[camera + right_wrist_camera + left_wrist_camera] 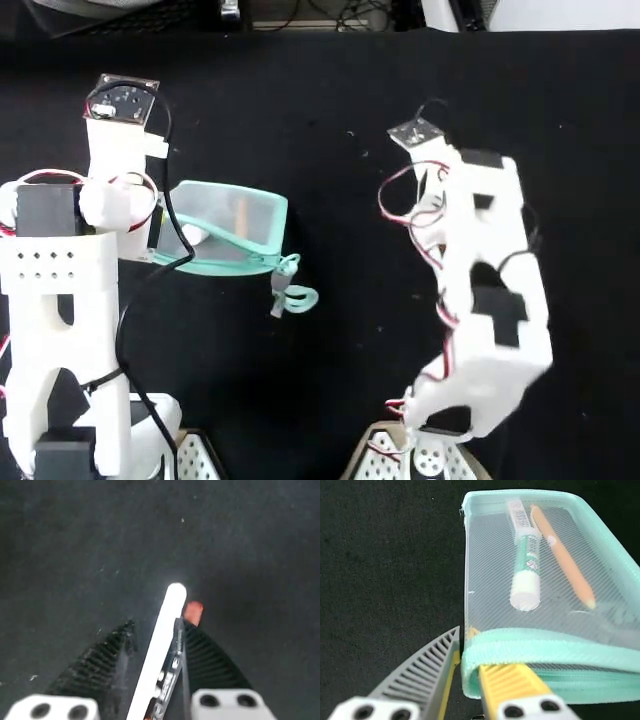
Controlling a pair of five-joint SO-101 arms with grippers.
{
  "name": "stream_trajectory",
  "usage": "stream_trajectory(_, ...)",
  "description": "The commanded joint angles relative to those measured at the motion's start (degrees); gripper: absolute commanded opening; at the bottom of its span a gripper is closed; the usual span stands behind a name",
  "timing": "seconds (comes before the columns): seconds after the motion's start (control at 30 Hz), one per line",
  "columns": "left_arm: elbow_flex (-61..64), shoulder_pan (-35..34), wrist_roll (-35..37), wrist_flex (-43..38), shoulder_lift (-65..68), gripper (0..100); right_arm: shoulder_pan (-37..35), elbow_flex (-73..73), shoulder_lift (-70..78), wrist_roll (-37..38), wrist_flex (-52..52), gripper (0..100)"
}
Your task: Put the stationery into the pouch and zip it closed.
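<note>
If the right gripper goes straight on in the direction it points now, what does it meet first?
The black tablecloth lies straight ahead. The white pen lies on it between the open right jaws, so they would probably touch the cloth first; the depth is unclear.

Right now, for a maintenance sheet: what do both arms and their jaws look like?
The left arm and right arm are white printed plastic with black motor blocks and looped red wires. Left jaws: one grey, one yellow, both ribbed. Right jaws: black, ribbed.
</note>
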Motion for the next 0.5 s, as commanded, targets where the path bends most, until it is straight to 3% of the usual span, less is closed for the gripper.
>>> stream_trajectory(0.0,0.31,0.22,-0.53,0.09,-0.35,3,-0.18,-6.64,3.3,1.93,0.97,12.3)
stream_trajectory(0.47,0.31,0.22,-0.53,0.09,-0.09,3,-3.87,-7.52,8.57,8.53,1.05,12.0)
